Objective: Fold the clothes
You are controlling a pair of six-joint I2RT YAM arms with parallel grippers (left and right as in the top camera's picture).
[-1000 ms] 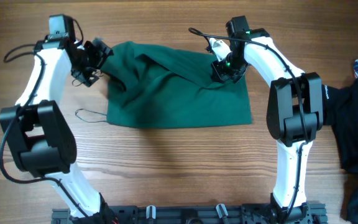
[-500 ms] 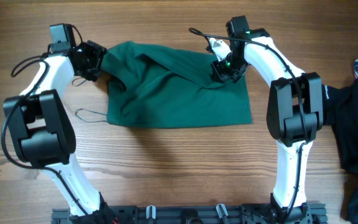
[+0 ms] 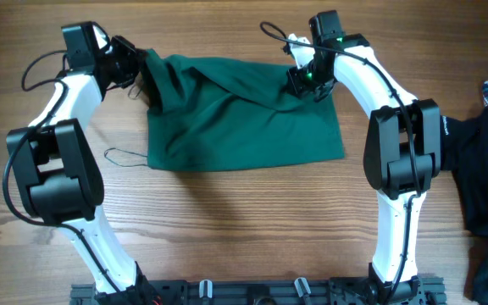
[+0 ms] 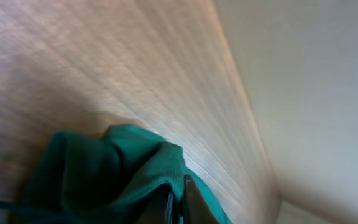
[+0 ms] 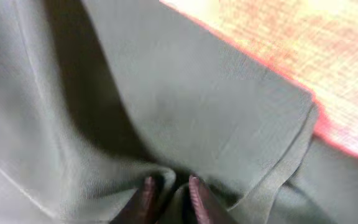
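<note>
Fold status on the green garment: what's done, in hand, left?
Done: the dark green fabric garment lies mostly spread on the wooden table, with loose creases near its far edge and no clean fold.
In hand: the left gripper is shut on the far-left corner. The right gripper is at the far-right corner with cloth bunched between its fingertips, grip unclear.
Left: every fold.

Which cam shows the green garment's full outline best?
Overhead: the whole dark green garment is in frame, spread out with its cord loop at the left edge. Left wrist shows only a bunched corner; right wrist only close-up folds.
</note>
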